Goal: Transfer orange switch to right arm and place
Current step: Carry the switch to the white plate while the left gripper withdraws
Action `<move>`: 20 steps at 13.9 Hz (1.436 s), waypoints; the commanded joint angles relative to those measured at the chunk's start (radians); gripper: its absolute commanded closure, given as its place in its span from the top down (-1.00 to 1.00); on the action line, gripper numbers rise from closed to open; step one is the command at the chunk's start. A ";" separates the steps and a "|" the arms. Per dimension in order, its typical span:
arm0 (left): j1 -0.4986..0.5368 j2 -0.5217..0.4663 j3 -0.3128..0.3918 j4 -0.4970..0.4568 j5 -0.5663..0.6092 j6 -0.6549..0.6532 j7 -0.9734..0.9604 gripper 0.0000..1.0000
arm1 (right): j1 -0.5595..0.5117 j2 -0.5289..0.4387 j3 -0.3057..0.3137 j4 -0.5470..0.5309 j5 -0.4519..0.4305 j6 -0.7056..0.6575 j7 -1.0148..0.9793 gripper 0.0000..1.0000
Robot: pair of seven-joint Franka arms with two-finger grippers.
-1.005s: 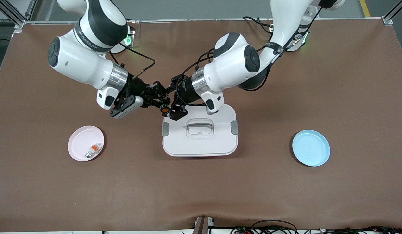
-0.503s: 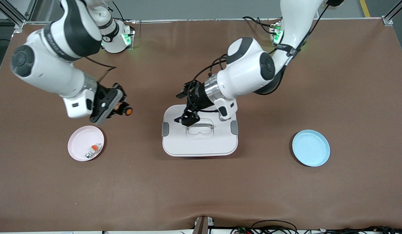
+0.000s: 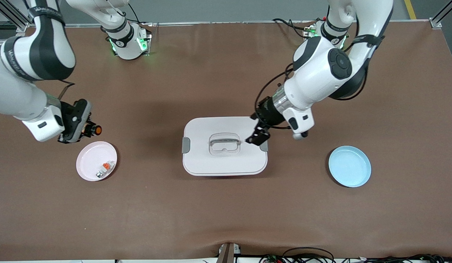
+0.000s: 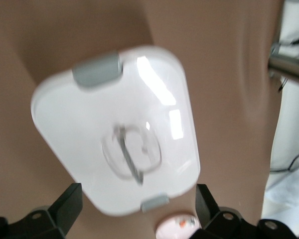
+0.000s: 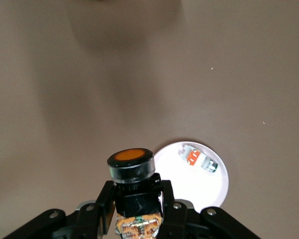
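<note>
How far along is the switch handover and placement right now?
Handover looks done: the right gripper is shut on the orange switch, up in the air just short of the pink plate. The left gripper is open and empty over the white box. Left to do: carry the switch over the plate, which already holds a white-grey block, and release it.

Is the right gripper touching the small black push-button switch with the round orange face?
Touching. In the right wrist view, the right gripper has both fingers closed against the body of the orange switch, holding it in the air near the pink plate.
</note>
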 commanded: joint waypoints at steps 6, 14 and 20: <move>0.305 -0.166 -0.005 -0.135 0.100 -0.185 0.645 1.00 | -0.156 -0.021 0.018 -0.261 -0.021 0.299 -0.235 -1.00; 0.570 -0.168 -0.005 -0.141 0.289 -0.195 1.401 1.00 | -0.208 0.109 0.015 -0.267 -0.041 0.433 -0.214 -1.00; 0.678 -0.169 0.003 0.005 0.274 -0.362 1.650 1.00 | -0.201 0.200 0.016 -0.264 -0.041 0.563 -0.165 -1.00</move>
